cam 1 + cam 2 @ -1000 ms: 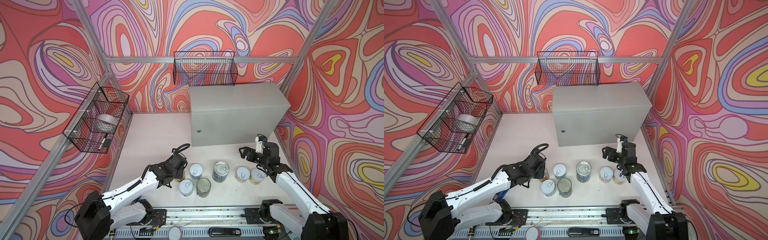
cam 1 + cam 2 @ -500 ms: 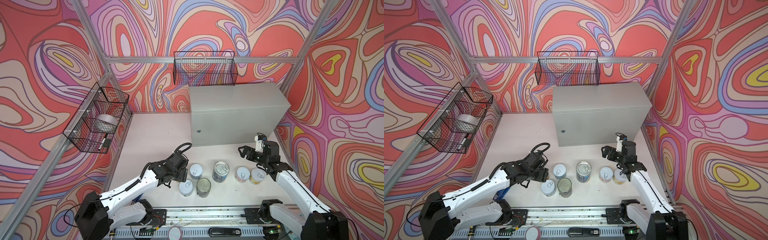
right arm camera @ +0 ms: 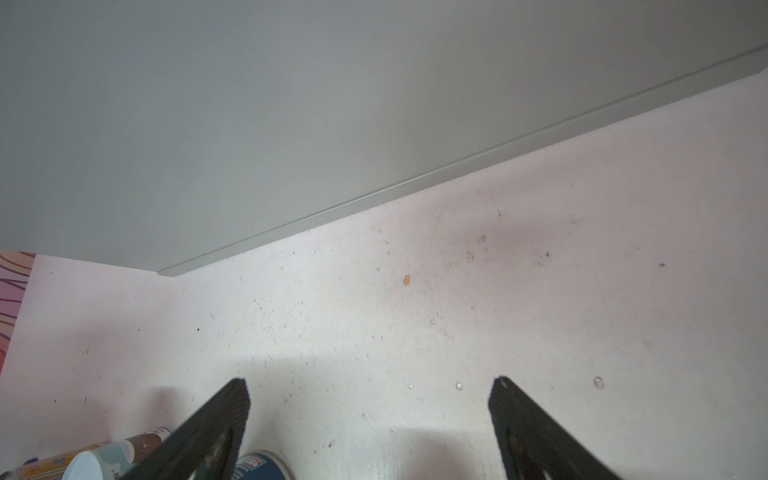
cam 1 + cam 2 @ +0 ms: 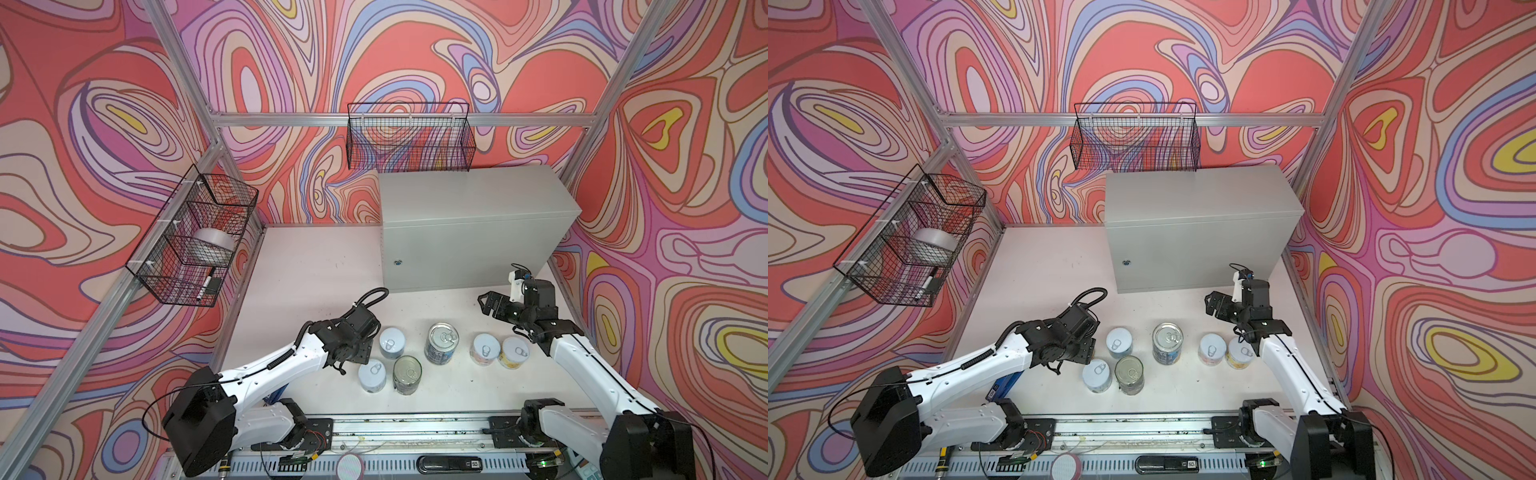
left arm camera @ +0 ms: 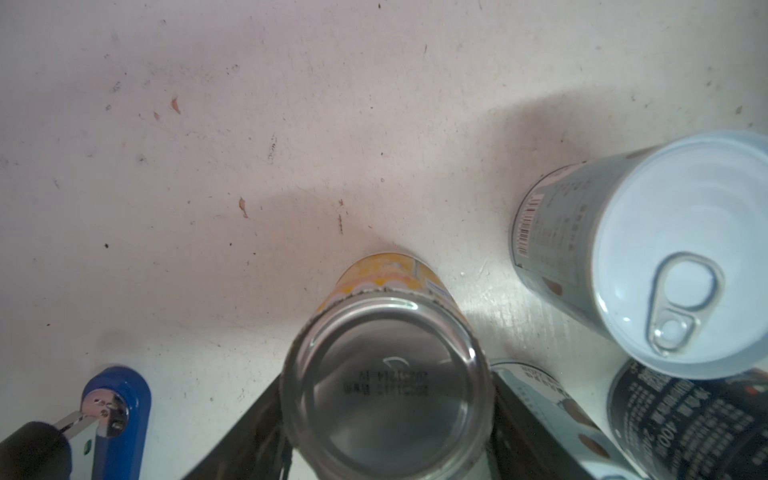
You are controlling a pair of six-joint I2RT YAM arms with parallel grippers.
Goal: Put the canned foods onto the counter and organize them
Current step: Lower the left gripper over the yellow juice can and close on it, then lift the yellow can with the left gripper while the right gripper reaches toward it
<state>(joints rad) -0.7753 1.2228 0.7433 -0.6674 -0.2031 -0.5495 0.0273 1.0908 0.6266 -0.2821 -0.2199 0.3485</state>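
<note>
- Left arm (image 4: 299, 357): white shells, black joints; ribbed black cable (image 4: 372, 297) loops behind the left claw (image 4: 353, 359).
- Right arm (image 4: 582, 361): same colours; right claw (image 3: 370, 386) has black ribbed fingers (image 3: 511, 411).

Six upright tins (image 4: 443, 338) grouped before grey counter (image 4: 473, 199), seventh yellow tin (image 5: 386, 374) gripped

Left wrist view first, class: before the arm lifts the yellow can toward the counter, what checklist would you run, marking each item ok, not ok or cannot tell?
1. Left pincer shut on the yellow can: ok.
2. Yellow can pull-tab up: not ok, its stamped base faces up.
3. Pale blue can apart from the yellow can: ok.
4. Right pincer open and empty: ok.
5. Counter top free of cans: ok.
</note>
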